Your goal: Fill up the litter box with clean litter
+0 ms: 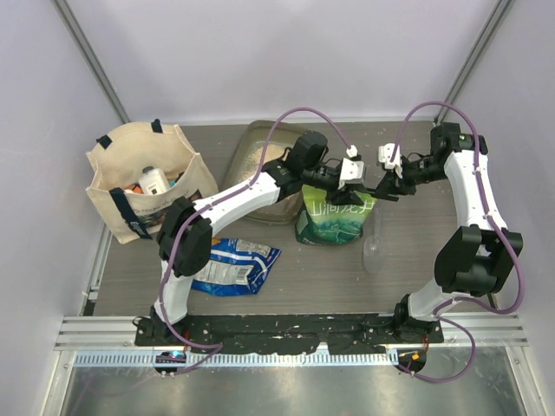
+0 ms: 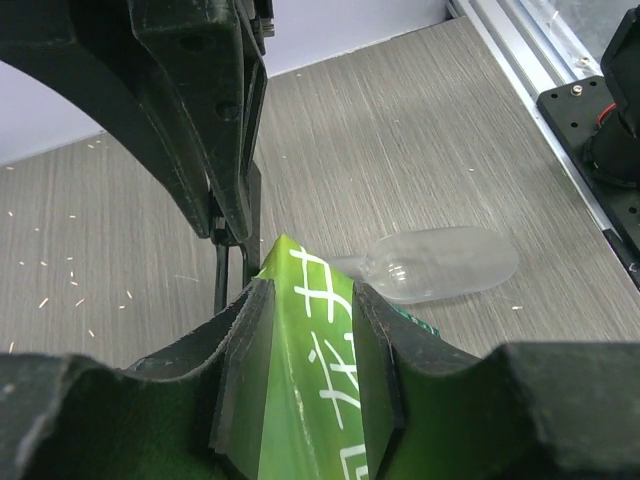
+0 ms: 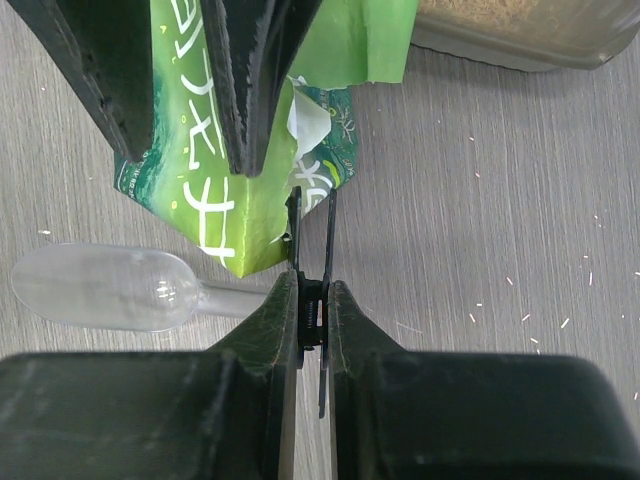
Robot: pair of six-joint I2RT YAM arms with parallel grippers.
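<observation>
Grey wood-grain table [image 1: 347, 286] | litter box [image 1: 258, 126] at back centre holding clean litter [image 3: 500, 12], left of left gripper [image 2: 312, 305], apart | green bag [image 1: 334, 221] upright beside box | left gripper clamps bag's top edge | right gripper [image 3: 312, 288], just beside, pinched narrow on thin black clip [image 3: 298, 238]

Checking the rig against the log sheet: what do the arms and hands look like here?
Left arm and right arm have white links, bulky black joints and a looping purple cable each. Left hand and right hand are black, with tapered fingers and a white block on top.
</observation>
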